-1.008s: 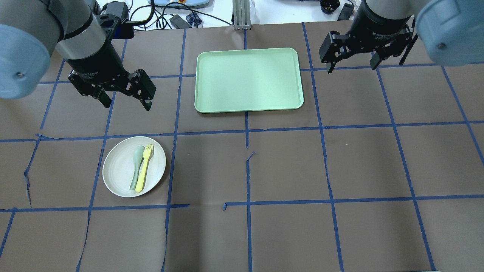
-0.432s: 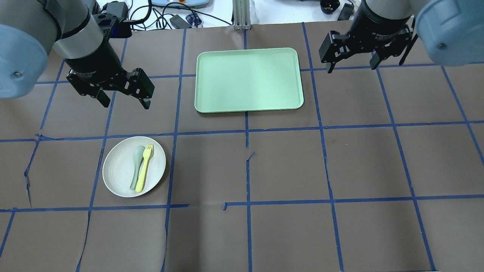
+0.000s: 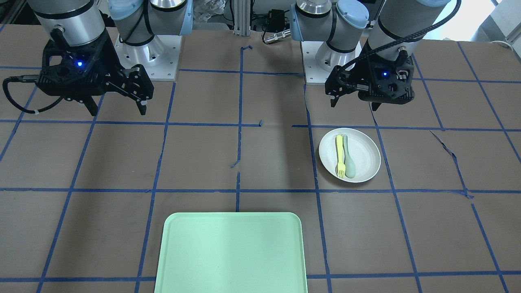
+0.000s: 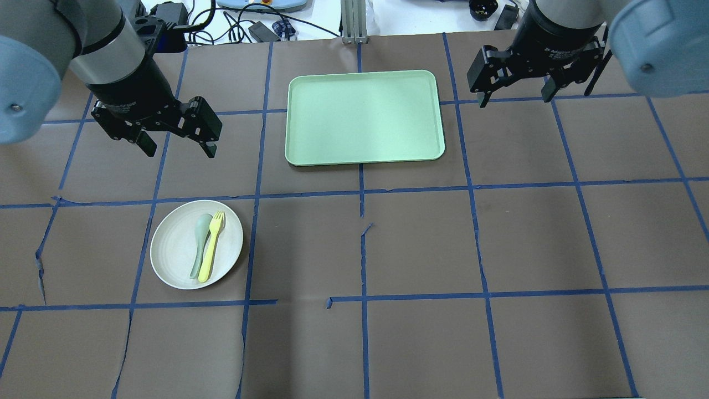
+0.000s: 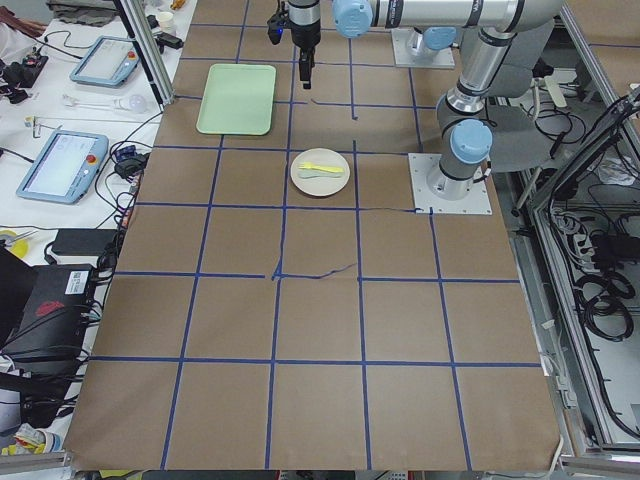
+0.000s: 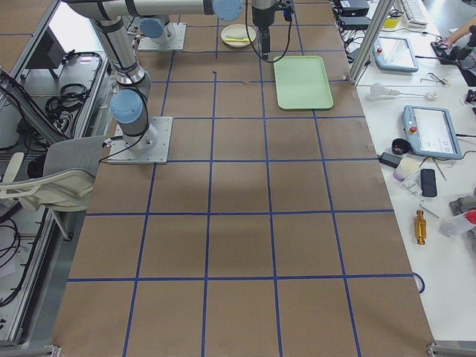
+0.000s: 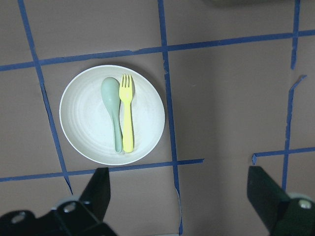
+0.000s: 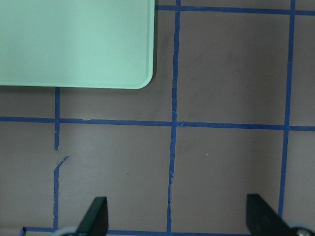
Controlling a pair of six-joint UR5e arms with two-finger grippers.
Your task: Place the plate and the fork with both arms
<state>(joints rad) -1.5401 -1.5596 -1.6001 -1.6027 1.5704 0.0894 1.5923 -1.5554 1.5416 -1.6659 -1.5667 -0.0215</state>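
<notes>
In the overhead view, the left gripper (image 4: 178, 148) hangs pointing straight down over the table, jaws spread wide and holding nothing. The plate (image 4: 171, 252) lies on the table at its 6 o'clock, apart from it. The right gripper (image 4: 516, 100) also points down, wide apart and empty, at 3 o'clock from the green tray (image 4: 365, 116). The yellow fork (image 4: 211, 246) lies flat in the plate, touching a grey-green spoon (image 4: 198, 244) on its 9 o'clock side. Its long axis runs near 12 to 6, with the tines between 12 and 1 o'clock.
</notes>
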